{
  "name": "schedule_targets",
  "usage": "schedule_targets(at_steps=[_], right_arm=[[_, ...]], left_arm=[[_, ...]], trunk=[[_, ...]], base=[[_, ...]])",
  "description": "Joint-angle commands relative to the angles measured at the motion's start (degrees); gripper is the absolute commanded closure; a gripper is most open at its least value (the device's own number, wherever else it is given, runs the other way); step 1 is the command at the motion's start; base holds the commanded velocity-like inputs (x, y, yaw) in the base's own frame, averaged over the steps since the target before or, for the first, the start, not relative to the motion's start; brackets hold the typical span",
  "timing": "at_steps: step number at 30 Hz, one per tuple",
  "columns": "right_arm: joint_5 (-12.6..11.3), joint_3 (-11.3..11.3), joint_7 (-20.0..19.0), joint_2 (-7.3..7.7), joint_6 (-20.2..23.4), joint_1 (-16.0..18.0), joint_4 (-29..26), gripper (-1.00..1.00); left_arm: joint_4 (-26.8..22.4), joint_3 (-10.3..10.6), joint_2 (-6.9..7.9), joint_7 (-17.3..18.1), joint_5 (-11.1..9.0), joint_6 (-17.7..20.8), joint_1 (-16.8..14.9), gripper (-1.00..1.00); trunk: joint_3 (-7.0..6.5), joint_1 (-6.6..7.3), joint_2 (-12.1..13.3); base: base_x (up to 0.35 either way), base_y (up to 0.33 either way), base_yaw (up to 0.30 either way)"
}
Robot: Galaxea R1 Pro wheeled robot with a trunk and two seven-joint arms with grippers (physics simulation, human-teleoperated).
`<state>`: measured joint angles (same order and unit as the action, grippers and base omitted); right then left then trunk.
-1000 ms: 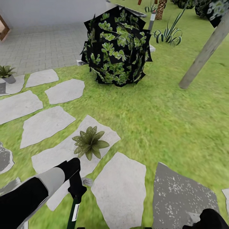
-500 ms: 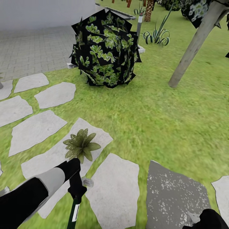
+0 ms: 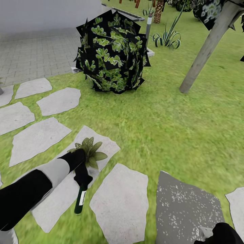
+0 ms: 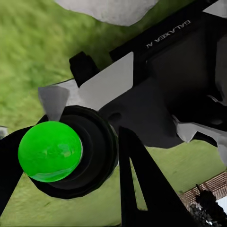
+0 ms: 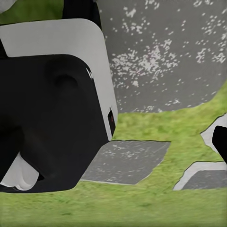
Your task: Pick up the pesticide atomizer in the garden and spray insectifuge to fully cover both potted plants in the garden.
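The left gripper (image 3: 82,179), clamping the pesticide atomizer (image 3: 80,200), is now reaching over the potted plant (image 3: 88,155) just beyond it, nearing spraying

Ground surface: green lawn (image 3: 176,128) with irregular grey stepping stones (image 3: 37,139) from 9 to 6 o'clock. Grey brick paving (image 3: 34,57) and a pale wall (image 3: 44,13) lie at 11 o'clock. A dark round bush (image 3: 112,51) stands at 12 o'clock. A leaning trunk (image 3: 206,47) rises at 2 o'clock. Lighting is even daylight.
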<state>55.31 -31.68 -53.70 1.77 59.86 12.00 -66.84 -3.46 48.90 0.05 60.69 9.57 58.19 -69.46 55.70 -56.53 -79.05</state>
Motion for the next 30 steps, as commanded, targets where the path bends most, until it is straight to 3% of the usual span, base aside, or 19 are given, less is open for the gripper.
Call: schedule_targets(at_steps=[1, 5, 10, 12, 20, 25, 30], right_arm=[[0.5, -0.1, -0.6, -0.01, 0.1, 0.0, 0.0, -1.0], [0.6, -0.1, -0.6, -0.01, 0.1, 0.0, -0.1, -1.0], [0.6, -0.1, -0.5, -0.01, 0.1, 0.0, -0.1, -1.0], [0.6, -0.1, -0.5, -0.01, 0.1, 0.0, 0.0, -1.0], [0.6, -0.3, -0.5, -0.01, 0.1, 0.0, 0.0, -1.0], [0.6, -0.3, -0.5, -0.01, 0.1, 0.0, -0.1, -1.0], [0.6, -0.4, -0.6, -0.01, 0.1, 0.0, -0.2, -1.0]], left_arm=[[-0.1, 0.2, -0.01, 0.5, 0.6, 0.3, -0.2, 1.0], [-0.1, 3.0, -0.04, 0.5, 0.6, 0.3, -0.8, 1.0], [-0.1, 11.0, -0.23, 0.4, 0.6, 0.2, -1.4, 1.0], [-0.1, 12.6, -0.29, 0.5, 0.6, 0.3, -2.9, 1.0], [-0.1, 13.3, -0.14, 0.6, 0.5, 0.2, -4.4, 1.0], [-0.1, 13.2, -0.29, 0.7, 0.3, 0.3, -8.2, 1.0], [-0.1, 12.9, -0.26, 0.9, 0.0, 0.3, -9.0, 1.0]], trunk=[[0.04, 0.0, 0.0], [0.04, 0.0, 0.0], [0.04, 0.0, 0.0], [0.04, 0.0, 0.0], [0.04, 0.0, 0.0], [0.04, 0.0, 0.0], [0.09, 0.0, 0.0]], base=[[0.0, 0.0, 0.0], [0.0, 0.0, 0.0], [0.0, 0.0, 0.0], [0.0, 0.0, 0.0], [0.0, 0.0, 0.0], [0.0, 0.0, 0.0], [0.0, 0.0, 0.002]])
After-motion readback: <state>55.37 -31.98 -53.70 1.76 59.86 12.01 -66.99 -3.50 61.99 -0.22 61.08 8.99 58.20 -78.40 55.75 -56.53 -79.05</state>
